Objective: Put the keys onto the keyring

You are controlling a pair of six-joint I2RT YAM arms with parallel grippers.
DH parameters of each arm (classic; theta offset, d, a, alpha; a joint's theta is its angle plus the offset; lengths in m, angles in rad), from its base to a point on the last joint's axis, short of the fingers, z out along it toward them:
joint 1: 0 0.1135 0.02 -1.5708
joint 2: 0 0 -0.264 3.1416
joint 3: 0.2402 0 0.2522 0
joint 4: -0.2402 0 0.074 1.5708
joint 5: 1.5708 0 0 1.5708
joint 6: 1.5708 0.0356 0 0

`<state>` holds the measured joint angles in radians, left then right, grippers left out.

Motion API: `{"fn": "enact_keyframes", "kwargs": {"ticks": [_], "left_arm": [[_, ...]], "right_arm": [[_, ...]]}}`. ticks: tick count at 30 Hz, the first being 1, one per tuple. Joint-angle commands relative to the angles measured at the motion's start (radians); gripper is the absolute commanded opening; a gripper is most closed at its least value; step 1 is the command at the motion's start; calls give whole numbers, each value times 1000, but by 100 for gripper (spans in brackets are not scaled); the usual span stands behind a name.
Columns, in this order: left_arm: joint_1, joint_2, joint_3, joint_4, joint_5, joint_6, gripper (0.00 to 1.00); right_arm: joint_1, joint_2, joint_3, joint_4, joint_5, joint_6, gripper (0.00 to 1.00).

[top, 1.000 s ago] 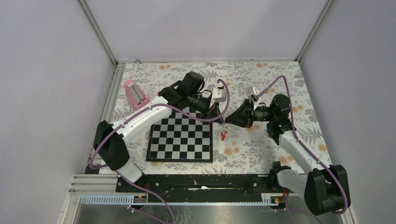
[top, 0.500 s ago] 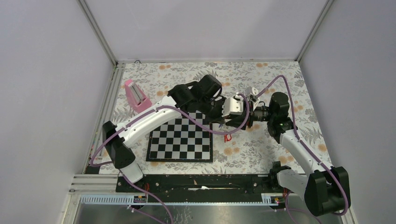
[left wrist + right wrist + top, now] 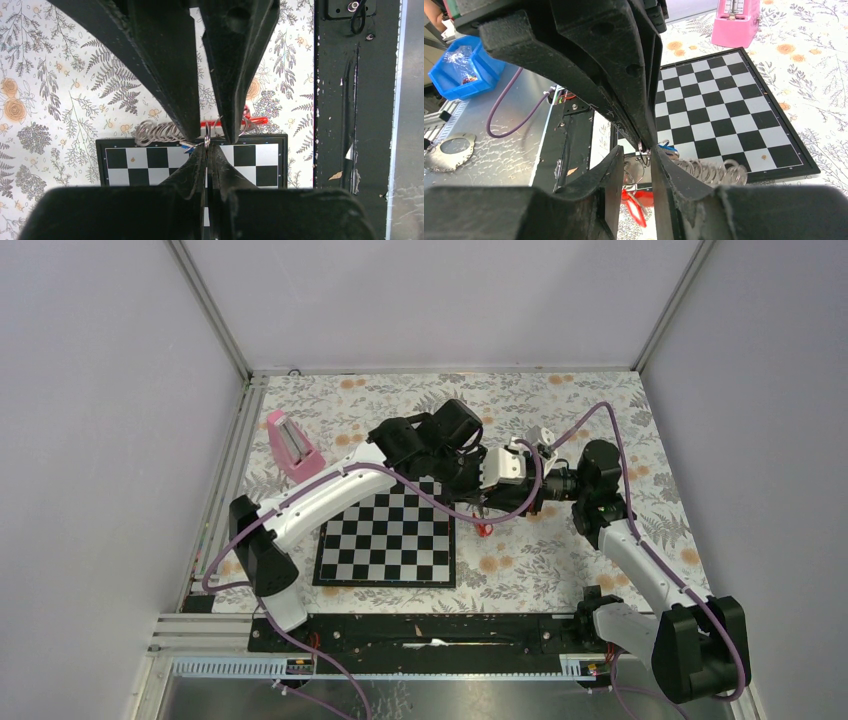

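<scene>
Lab: walled test cell [image 3: 440, 300], chessboard [image 3: 385, 540]

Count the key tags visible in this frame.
2. The red tag shows just off the chessboard's edge. The blue tag peeks out beside the keyring, which the left gripper pinches. More may be hidden behind the arms.

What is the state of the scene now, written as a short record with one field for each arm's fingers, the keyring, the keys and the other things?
left fingers: shut on the keyring's thin ring
right fingers: open, one on each side of that ring
keyring: ring held near the chessboard corner
silver coil: beside the ring, at the board's edge
red key: close to the ring; whether threaded, cannot tell
blue key: only a bit shows beside the ring
pink block: far left, apart from both arms
</scene>
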<state>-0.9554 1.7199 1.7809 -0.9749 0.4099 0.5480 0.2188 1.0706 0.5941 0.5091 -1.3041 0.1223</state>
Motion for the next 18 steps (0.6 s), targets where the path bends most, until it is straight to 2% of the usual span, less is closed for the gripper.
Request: {"fn": "enact_keyframes", "kwargs": {"ticks": [1,7,10,13,15,18], "left_arm": [[-6,0,59,25,12,-19,0],[-7,4,63,25,31,-24,0],[-4,-2,63,30,46,-26,4],[21,-32,23,70,86,-28,21],[61,-68,-42,128,157,-34,28],[143,-128,-151,234,303,-59,33]], "right_arm": [[1,1,-4,61,-21,15,29],[2,2,-2,71,-11,22,1],[2,1,-3,116,-2,74,0],[1,-2,-7,212,-1,158,0],[-2,-4,-15,282,0,212,0],[-5,-1,-27,350,6,270,0]]}}
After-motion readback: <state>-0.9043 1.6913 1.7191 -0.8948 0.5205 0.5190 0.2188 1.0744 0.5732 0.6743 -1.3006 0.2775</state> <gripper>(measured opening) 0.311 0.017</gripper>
